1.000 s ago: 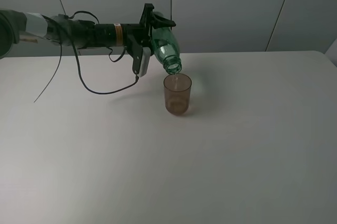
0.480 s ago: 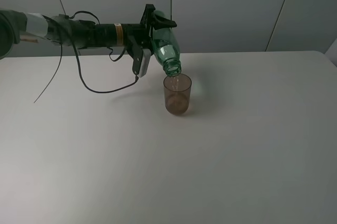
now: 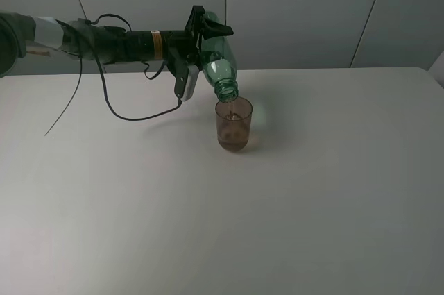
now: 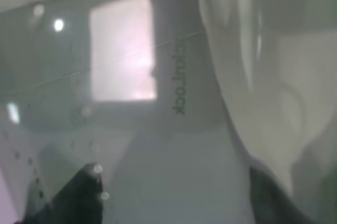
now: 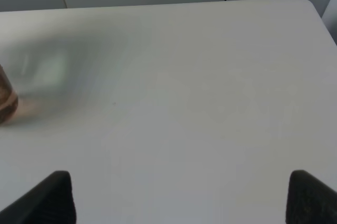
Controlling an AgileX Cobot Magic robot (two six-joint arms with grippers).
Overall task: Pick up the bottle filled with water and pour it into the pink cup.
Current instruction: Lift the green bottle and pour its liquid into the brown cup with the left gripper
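Green plastic sits clamped in the left pincer (image 3: 202,31), whose black fingers are closed across the body of the bottle (image 3: 216,59) near its base. The bottle is held in the air and tipped steeply, base up and back, threaded neck pointing down. Its open mouth hangs just above the rim of the pink cup (image 3: 234,125), on the rim's left side. Whether a stream runs between them is too fine to tell. The lower part of the cup looks darker, as if it holds some liquid.

The left arm (image 3: 104,41) reaches in level from the left, above the counter's far edge, and a black cable (image 3: 132,118) droops from it down to the counter (image 3: 312,205). The cup stands upright on the counter, near the far edge and about midway between the left and right edges. The left wrist view is blurred; pale translucent plastic fills it.

The right pincer (image 5: 181,203) is spread wide, its two dark fingertips (image 5: 55,197) well apart over bare counter, holding nothing. The cup shows only at the border of its view, well away from the fingertips.
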